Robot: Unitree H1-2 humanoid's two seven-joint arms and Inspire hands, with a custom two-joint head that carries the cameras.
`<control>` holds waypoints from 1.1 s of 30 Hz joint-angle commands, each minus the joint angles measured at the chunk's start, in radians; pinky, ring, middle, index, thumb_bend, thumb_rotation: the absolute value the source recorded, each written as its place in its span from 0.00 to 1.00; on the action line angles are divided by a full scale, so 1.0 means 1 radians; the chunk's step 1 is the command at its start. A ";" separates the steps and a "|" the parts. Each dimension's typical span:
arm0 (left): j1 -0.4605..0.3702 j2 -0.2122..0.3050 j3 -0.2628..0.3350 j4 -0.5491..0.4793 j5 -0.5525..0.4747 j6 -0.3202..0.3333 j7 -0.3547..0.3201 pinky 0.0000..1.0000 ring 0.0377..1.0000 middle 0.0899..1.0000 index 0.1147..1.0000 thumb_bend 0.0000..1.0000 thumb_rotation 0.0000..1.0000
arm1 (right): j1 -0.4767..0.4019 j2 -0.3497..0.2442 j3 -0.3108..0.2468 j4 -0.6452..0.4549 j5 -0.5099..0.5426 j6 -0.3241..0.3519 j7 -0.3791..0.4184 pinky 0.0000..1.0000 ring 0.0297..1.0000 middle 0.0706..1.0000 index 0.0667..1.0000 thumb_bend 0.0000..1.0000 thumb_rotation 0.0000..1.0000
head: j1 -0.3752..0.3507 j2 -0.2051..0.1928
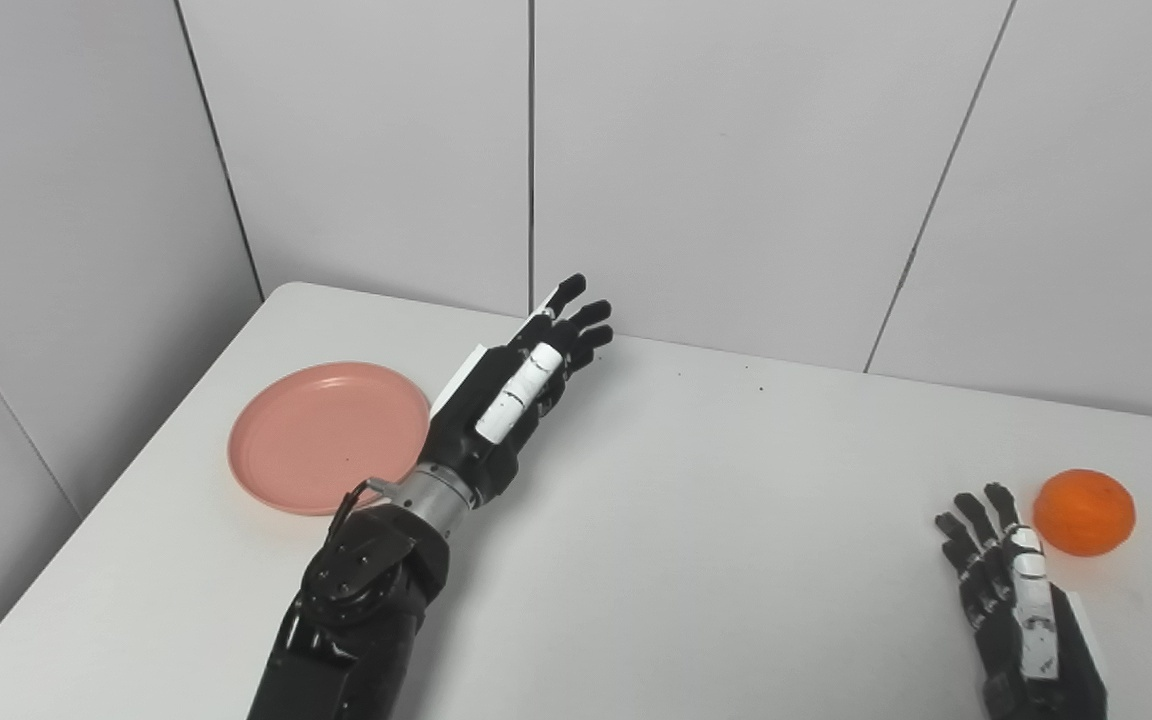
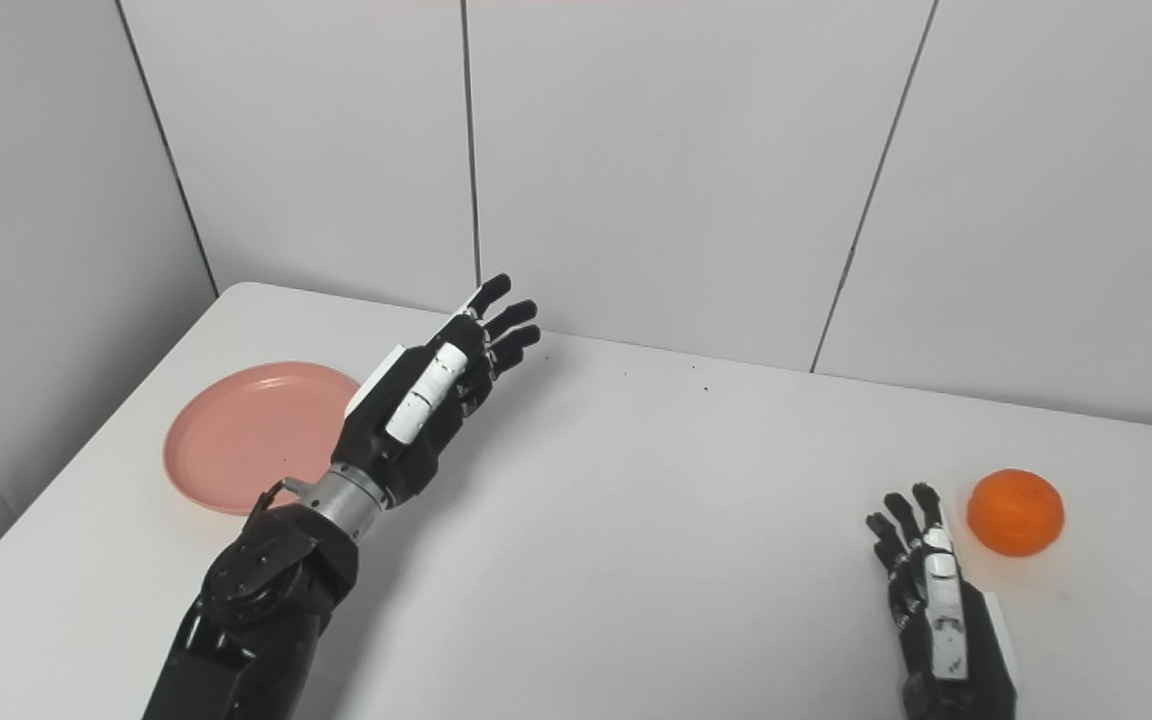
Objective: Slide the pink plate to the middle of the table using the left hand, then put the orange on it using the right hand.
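White desk (image 1: 696,520) broadly bare mid-surface, pink plate (image 1: 321,435) near left edge, left hand (image 1: 511,400) beside it, fingers spread, empty, right hand (image 1: 1021,600) open beside orange (image 1: 1083,512) near right edge

Table: big flat white table (image 1: 696,520) with a round corner (a few tiny dark specks)
Wall: plain grey panel wall (image 1: 736,150) behind

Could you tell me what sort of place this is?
Probably a robot test booth: a plain white table boxed in by pale panel walls, bearing only a round pink plate and an orange.
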 commanded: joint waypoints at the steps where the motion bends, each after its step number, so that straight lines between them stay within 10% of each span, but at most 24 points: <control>1: -0.072 0.050 0.014 -0.023 -0.022 -0.010 -0.032 0.83 0.82 0.81 0.88 0.86 0.91 | 0.023 0.007 0.002 0.030 0.012 -0.056 0.014 1.00 0.92 0.94 1.00 0.69 0.94 | 0.000 -0.003; 20: -0.275 0.397 0.127 0.242 -0.098 -0.150 -0.297 0.65 0.78 0.80 0.86 0.92 0.84 | 0.019 0.003 0.007 0.060 0.010 -0.080 0.015 1.00 0.91 0.92 0.98 0.70 0.94 | -0.003 -0.009; 33: -0.329 0.494 0.204 0.589 -0.066 -0.301 -0.319 0.86 0.87 0.84 0.92 0.90 0.87 | 0.019 -0.006 0.001 0.064 0.021 -0.079 0.019 1.00 0.89 0.91 0.98 0.69 0.95 | 0.006 -0.005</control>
